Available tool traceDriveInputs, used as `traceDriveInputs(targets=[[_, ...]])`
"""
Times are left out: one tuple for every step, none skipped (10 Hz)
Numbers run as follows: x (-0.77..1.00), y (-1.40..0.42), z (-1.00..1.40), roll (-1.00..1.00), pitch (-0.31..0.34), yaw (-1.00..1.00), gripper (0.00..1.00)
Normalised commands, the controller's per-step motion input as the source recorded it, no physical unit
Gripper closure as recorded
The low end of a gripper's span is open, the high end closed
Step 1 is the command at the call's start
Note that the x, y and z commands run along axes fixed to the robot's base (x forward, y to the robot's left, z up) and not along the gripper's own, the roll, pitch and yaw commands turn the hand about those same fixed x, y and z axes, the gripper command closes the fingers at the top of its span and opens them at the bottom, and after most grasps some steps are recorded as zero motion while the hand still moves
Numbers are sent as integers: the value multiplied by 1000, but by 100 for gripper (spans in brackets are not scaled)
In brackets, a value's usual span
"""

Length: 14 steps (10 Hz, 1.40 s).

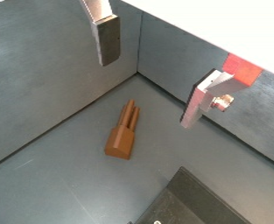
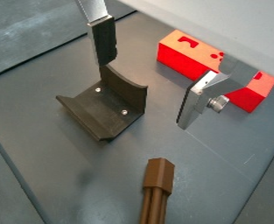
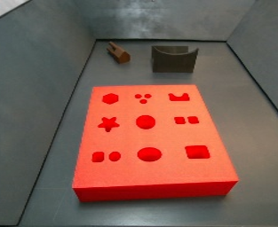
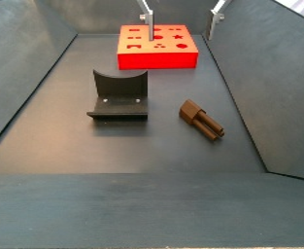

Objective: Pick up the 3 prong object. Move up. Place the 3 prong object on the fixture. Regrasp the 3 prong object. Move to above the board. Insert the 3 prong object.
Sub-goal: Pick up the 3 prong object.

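Wrist views: my gripper [image 1: 145,74] hangs in the air with its two silver fingers [image 1: 108,39] spread wide and nothing between them. The 3 prong object [image 1: 123,131] lies flat on the grey floor [image 1: 45,96] below me. In a wrist view the fixture [image 2: 104,107] stands beneath the fingers, with the board [image 2: 209,66] beyond it.

Side views: the 3 prong object [image 4: 202,119] lies on its side just beside the fixture [image 4: 118,95], apart from it. The board [image 3: 147,137] is well apart from both. Only my fingertips [image 4: 147,17] show in a side view, one in front of the board and one to the right of it; in the other I am out of frame.

Step in hand: I judge the pick-up has not begun.

Next move: line my open jaws across the object's narrow width, come down, and close on it.
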Motion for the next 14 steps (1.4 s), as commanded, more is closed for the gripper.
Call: traceDriveInputs(targets=[[-103, 137, -314, 0, 0, 0, 0], [-377, 57, -880, 0, -51, 297, 0], [-234, 0, -1000, 19, -43, 543, 0], [-186, 0, -1000, 0, -49, 686, 0], [-123, 0, -986, 0, -64, 723, 0], [-60, -20, -974, 0, -81, 634, 0], [0, -20, -1000, 0, -57, 577, 0], [0, -51, -1000, 0, -50, 477, 0], [6, -69, -1000, 0, -47, 440, 0], [0, -91, -1000, 0, -51, 406, 0], [0, -60, -1000, 0, -56, 386, 0], [0, -26, -1000, 0, -60, 389, 0], [0, 0, -974, 0, -114, 340, 0], [0, 0, -926, -7, -153, 274, 0]])
